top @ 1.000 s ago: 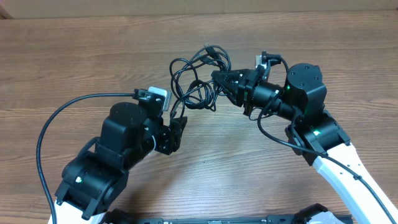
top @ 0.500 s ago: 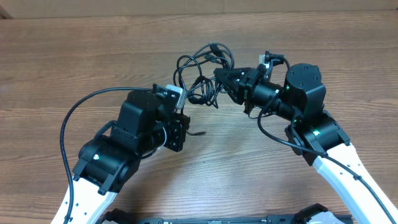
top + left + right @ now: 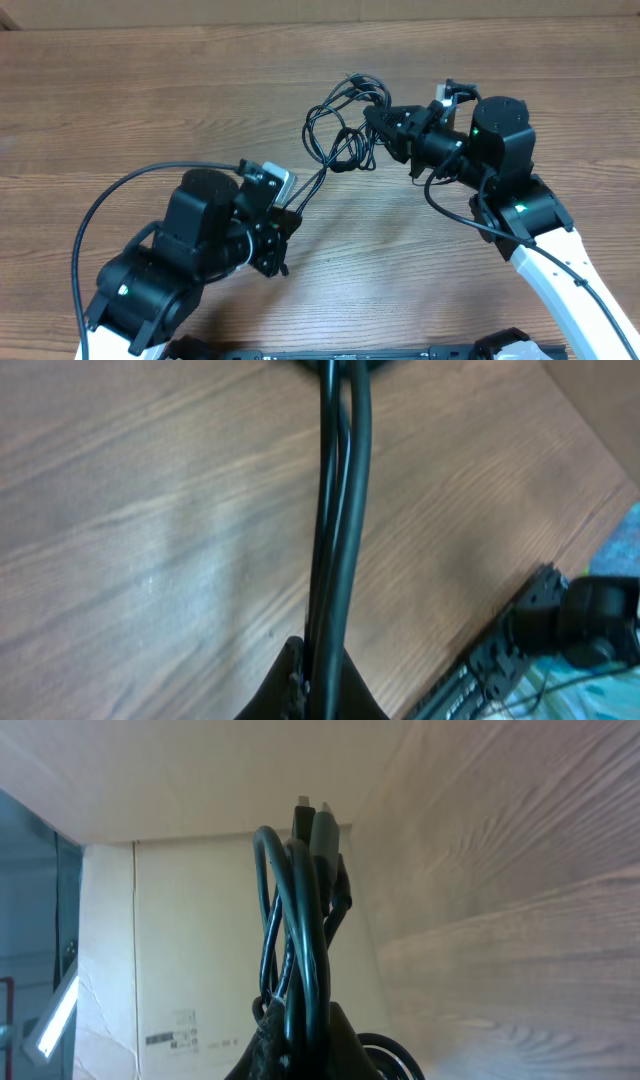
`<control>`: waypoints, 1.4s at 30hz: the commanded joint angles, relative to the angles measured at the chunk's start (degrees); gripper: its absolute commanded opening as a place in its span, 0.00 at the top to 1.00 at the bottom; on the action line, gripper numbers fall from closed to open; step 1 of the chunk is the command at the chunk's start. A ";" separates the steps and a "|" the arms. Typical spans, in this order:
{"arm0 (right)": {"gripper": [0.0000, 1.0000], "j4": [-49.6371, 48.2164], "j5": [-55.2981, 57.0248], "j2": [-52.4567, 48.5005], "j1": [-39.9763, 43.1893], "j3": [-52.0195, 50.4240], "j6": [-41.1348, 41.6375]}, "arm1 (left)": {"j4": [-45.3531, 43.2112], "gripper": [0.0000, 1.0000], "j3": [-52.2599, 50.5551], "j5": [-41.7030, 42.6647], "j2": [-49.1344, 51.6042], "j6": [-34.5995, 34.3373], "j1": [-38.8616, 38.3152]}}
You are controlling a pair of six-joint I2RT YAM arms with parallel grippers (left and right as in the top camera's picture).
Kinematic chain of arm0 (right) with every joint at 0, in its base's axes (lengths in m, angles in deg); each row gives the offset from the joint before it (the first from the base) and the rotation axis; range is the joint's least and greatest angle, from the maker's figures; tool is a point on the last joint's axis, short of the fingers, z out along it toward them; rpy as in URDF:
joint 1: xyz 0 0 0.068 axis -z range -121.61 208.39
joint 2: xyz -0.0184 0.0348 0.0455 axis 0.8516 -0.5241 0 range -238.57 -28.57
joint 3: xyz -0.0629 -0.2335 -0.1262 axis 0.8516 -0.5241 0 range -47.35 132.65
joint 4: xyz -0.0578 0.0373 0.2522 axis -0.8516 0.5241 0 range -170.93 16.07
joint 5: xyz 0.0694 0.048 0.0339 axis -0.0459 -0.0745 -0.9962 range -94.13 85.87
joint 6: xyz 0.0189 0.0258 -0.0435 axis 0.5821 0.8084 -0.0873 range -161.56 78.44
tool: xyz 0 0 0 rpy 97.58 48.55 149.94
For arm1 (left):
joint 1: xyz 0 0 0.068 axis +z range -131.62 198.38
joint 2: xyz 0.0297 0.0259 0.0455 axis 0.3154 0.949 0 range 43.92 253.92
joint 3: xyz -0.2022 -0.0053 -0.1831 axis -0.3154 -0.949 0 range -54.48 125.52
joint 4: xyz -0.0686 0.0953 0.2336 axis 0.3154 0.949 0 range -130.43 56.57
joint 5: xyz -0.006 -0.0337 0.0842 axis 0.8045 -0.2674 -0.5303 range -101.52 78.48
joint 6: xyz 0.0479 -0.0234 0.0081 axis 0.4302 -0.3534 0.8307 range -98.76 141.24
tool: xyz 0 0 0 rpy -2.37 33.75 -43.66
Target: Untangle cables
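The cables (image 3: 338, 130) are thin black cords tangled in loops over the middle of the wooden table. My right gripper (image 3: 378, 118) is shut on the right side of the tangle. In the right wrist view the looped cables (image 3: 300, 900) rise from the right gripper (image 3: 300, 1040), with plug ends (image 3: 322, 820) at the top. My left gripper (image 3: 287, 213) is shut on three strands that run taut up and right to the tangle. In the left wrist view those three strands of the cables (image 3: 340, 510) leave the left gripper (image 3: 322, 685) side by side.
A thick black arm wire (image 3: 90, 200) arcs out to the left of the left arm. A cardboard wall (image 3: 180, 920) stands along the table's far edge. Black base hardware (image 3: 560, 620) sits by the table's near edge. Bare wooden table (image 3: 150, 90) lies on the far left.
My left gripper has shut on three strands and pulled back down and left. My right gripper has carried the tangle to the right, so the strands now stretch between them.
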State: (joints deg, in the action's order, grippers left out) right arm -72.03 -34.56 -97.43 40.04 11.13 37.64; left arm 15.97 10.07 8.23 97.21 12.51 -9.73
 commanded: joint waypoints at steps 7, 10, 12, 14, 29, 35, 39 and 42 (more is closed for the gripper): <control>0.96 -1.75 8.74 0.59 4.28 0.74 -0.68 | 5.33 0.96 -0.22 0.83 -3.41 1.46 -0.02; 0.96 -1.75 8.94 0.59 4.70 0.74 -0.74 | 6.97 0.96 -0.22 0.87 -3.41 1.49 -0.04; 0.96 -1.70 8.92 0.59 5.75 0.74 -1.55 | 9.94 0.96 -0.22 0.90 -3.41 2.58 -0.04; 0.96 -1.70 8.66 0.59 6.67 0.74 -1.55 | 12.48 0.96 -0.22 0.87 -3.41 3.78 -0.04; 0.96 -0.72 4.22 0.59 8.41 0.74 -30.29 | 11.89 0.89 -0.17 1.31 -4.42 5.97 -0.04; 0.96 -0.61 3.61 0.59 8.41 0.74 -30.21 | 11.34 0.80 -0.17 1.29 -4.42 5.97 -0.04; 0.96 -0.63 -3.78 0.59 8.41 0.74 -36.76 | 7.41 0.80 -0.15 0.81 -4.42 3.45 -0.02; 0.96 -0.66 -13.31 0.59 8.41 0.74 -43.36 | 1.92 0.78 -0.15 -2.80 -4.42 -3.56 -0.02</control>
State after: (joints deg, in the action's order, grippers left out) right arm -71.94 -38.06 -97.43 48.59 11.13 1.69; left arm 20.41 9.83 8.41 93.17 15.15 -9.73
